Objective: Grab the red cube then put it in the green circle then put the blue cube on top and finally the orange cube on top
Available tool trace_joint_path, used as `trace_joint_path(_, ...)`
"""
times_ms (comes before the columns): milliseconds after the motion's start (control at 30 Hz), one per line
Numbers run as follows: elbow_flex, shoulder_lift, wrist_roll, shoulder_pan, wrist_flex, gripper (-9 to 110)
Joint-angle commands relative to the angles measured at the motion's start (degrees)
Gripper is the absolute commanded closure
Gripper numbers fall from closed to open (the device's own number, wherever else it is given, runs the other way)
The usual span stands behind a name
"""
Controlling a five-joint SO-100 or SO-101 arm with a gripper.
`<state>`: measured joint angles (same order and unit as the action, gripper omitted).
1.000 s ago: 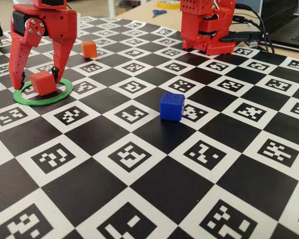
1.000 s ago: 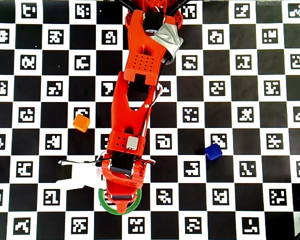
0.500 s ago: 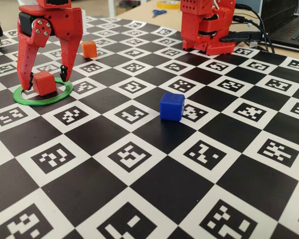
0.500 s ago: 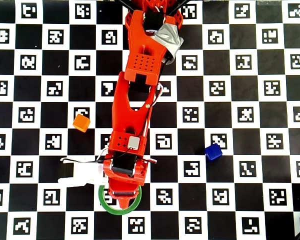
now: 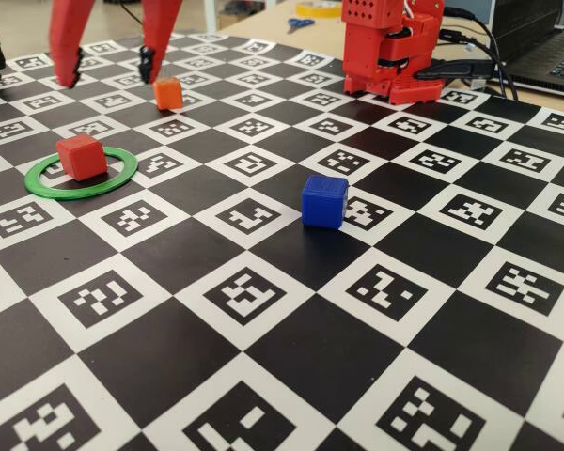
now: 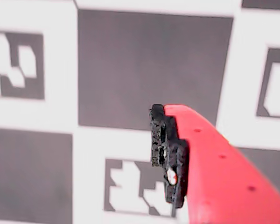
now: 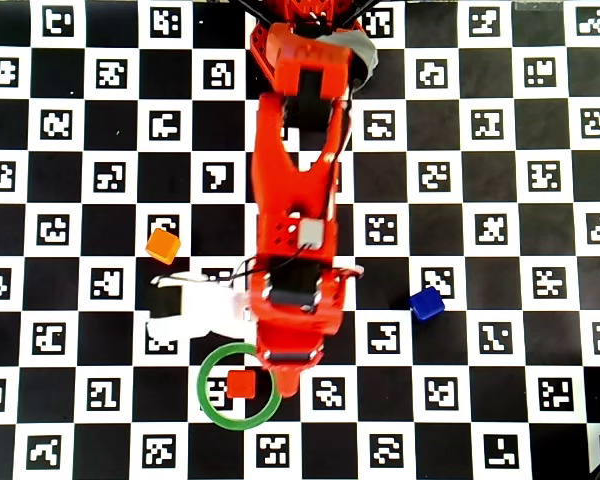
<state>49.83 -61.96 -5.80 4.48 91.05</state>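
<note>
Inside the green circle (image 7: 212,410), red cube (image 7: 242,384) flat, gripper (image 5: 110,64) parted above

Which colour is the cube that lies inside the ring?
Red. The red cube sits inside the green circle, clearest in the fixed view.

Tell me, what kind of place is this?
Probably a robotics lab or hobbyist workbench: a tabletop covered by a checkerboard of coded markers, a laptop and cables behind the red robot arm, and scissors lying nearby.

A robotics lab: marker-printed checkerboard (image 5: 263,301) covers the bench, laptop (image 5: 545,56) behind.
</note>
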Motion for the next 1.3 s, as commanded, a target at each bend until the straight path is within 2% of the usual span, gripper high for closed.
trace_joint_path(0, 5.01, -13.62, 0.79, -2.9, -0.97, 65)
trace_joint_path(600, 16.88, -26.98, 6.15, -18.11, 0.97, 59)
trace_joint_path(933, 18.98, -27.07, 12.74, -24.96, -3.16, 57)
trace_joint_path(1267, 26.98, -23.64, 13.45, -29.18, -11.6, 57)
